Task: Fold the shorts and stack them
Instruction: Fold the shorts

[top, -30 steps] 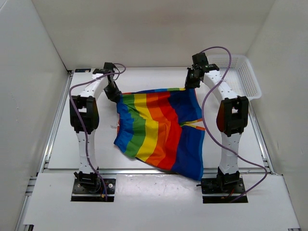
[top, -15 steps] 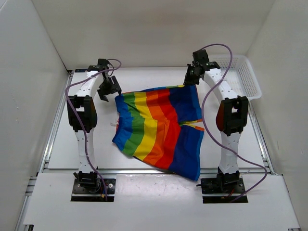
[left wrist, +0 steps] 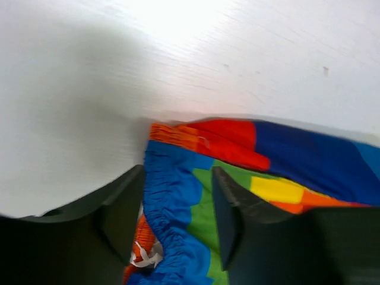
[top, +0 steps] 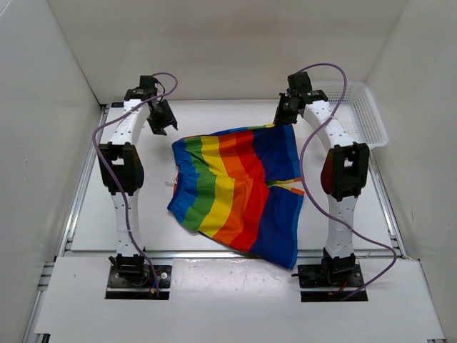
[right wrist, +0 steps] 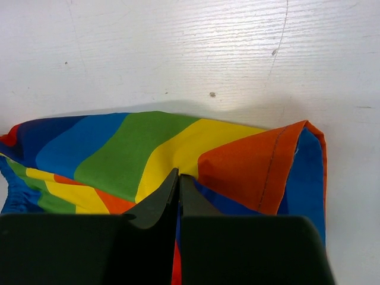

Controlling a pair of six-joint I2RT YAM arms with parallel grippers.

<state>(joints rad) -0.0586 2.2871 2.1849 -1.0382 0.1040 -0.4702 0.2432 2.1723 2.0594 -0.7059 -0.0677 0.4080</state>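
The left jaws have let go of the shorts (top: 235, 189) and lifted away, now apart and empty; the right jaws are clamped on the far right corner. The shorts lie spread in the middle of the table (top: 93, 214). A pull on one corner alone may bunch them toward the basket (top: 364, 114); the left side has open room.

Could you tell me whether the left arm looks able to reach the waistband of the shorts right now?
Probably yes: the left gripper hangs open beside the far left corner of the shorts, and its wrist view shows the blue waistband lying uncovered right under its spread fingers, with nothing between.
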